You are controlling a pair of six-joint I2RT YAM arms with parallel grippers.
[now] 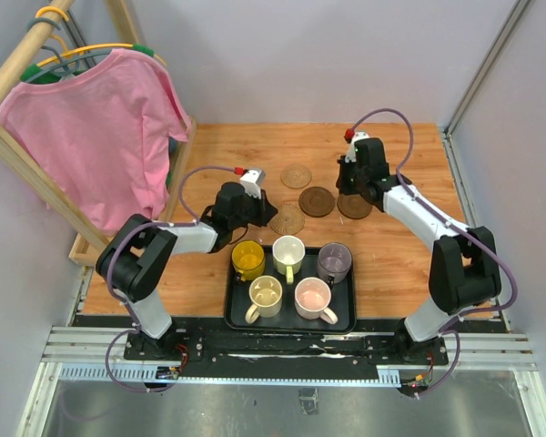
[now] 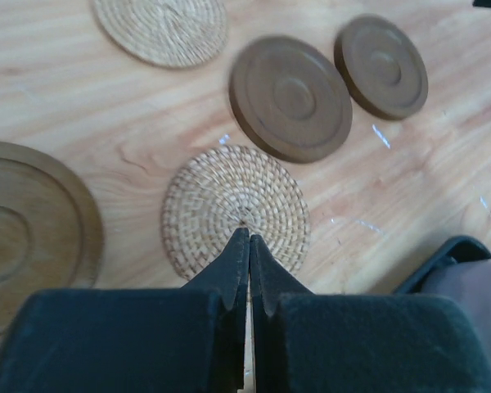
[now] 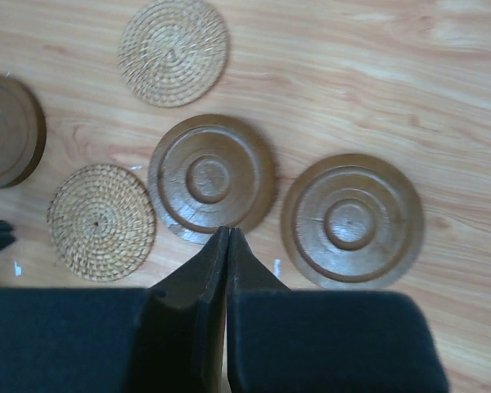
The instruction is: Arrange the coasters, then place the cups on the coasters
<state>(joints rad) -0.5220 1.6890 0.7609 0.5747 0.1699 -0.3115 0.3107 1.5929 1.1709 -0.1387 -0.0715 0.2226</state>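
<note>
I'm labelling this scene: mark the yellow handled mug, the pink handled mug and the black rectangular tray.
yellow handled mug [image 1: 248, 259], top view, its inside.
pink handled mug [image 1: 312, 295], top view, its inside.
black rectangular tray [image 1: 347, 296], top view, right side.

Left wrist cam: leftmost dark coaster gets chopped by the frame edge, far woven coaster too, and the grey blob at near right is too blurry to call. From above, the left gripper covers part of the near woven coaster.
</note>
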